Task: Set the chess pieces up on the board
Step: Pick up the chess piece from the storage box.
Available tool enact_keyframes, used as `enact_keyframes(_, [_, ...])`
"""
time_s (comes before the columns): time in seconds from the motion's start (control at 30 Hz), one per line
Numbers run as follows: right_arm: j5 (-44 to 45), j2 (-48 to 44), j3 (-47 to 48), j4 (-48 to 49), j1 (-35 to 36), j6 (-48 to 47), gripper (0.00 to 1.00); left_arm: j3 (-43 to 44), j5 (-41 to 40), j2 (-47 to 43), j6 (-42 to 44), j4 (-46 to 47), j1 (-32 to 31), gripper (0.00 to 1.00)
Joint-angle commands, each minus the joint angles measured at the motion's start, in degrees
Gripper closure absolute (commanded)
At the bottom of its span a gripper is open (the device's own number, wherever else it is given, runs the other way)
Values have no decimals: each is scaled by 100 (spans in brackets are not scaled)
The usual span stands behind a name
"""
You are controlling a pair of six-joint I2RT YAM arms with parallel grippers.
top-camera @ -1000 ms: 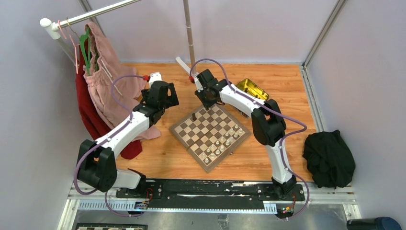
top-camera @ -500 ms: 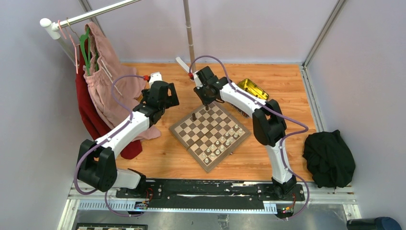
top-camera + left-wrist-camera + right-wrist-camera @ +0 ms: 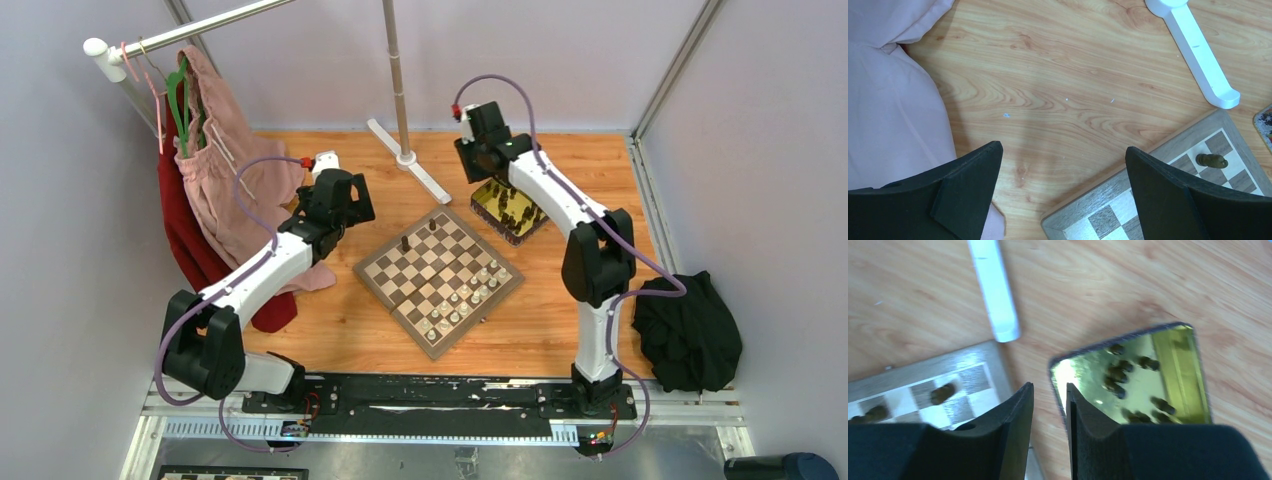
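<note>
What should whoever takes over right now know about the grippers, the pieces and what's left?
Left gripper: wide open, empty, above bare table by the board's far-left corner.
Right gripper: jaws only slightly apart, empty, by the far-left corner of the tin.
Done: the pale pieces stand in rows along the board's near-right side; two dark pieces stand on its far-left edge.
Left: several more dark ones lie in the tin. Each has to be picked out and stood on the far-left rows. The right arm is still moving to the next pick.
</note>
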Motion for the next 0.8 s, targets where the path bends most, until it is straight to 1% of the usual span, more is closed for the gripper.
enact_keyframes(0.0, [288,-256,-268,-108,-438,86,65,154,89,154,-31,4,22,0])
enact_keyframes(0.27, [298,-110,-534,-99,-980,86,65,335,124,395,23,22,22,0])
enact_keyframes(0.77, [172,534,-253,-97,-1165,305,65,534,99,659,178,38,25,0])
